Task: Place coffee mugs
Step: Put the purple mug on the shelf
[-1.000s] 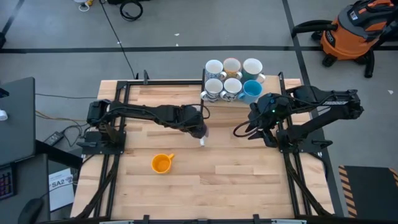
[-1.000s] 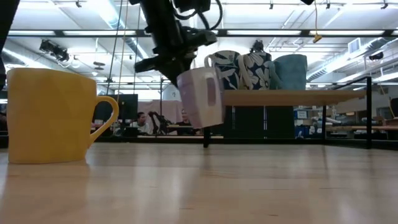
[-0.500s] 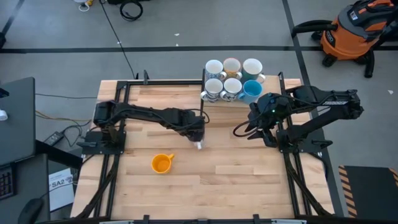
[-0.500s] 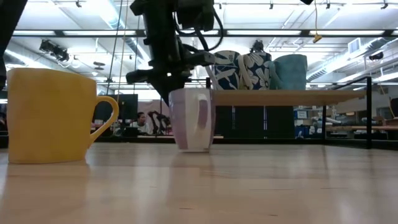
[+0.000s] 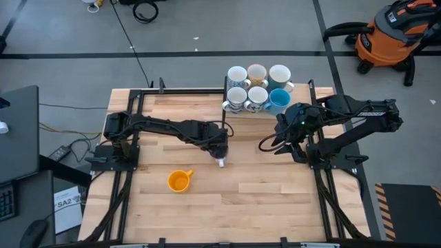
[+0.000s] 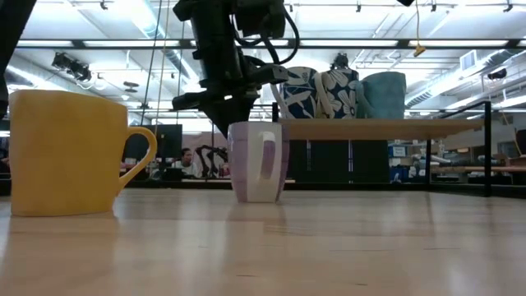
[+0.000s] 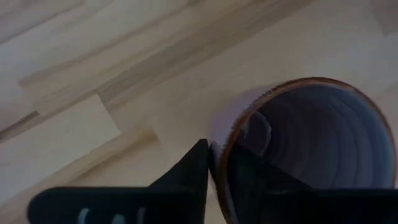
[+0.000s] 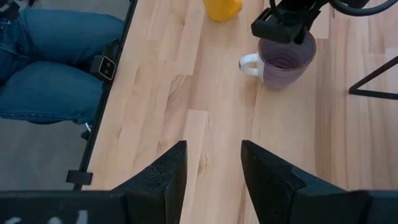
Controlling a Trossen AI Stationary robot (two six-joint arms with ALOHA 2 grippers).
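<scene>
Purple mug (image 6: 258, 161) stands upright near yellow mug (image 6: 72, 153), left claw (image 7: 214, 168) straddling its rim.

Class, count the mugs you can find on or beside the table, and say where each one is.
8. Six stand clustered on the raised shelf at the table's far edge; the yellow mug sits near the left arm's side; the purple mug stands mid-table under the left gripper.
</scene>
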